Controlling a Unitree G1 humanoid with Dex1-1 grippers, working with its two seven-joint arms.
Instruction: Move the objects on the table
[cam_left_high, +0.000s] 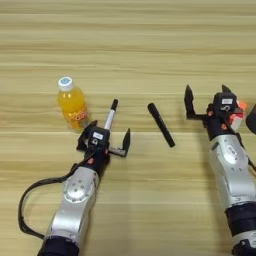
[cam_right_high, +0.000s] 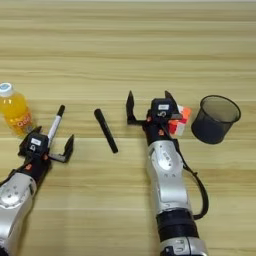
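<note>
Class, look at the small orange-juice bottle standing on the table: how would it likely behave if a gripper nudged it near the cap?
The orange-juice bottle stands upright, tall on a narrow base, so a high push would probably tip it. It looks nearly full, so likely heavy for its size. Once down, its round body may roll.

- Orange-juice bottle (cam_left_high: 72, 104): small, white cap, upright at the far left of the table (cam_left_high: 140, 45).
- White marker (cam_left_high: 110, 117): black cap pointing far, lying just right of the bottle.
- Black marker (cam_left_high: 161, 124): lying diagonally near the table's middle.
- Puzzle cube (cam_right_high: 181, 120): multicoloured, right of the markers, partly hidden.
</note>
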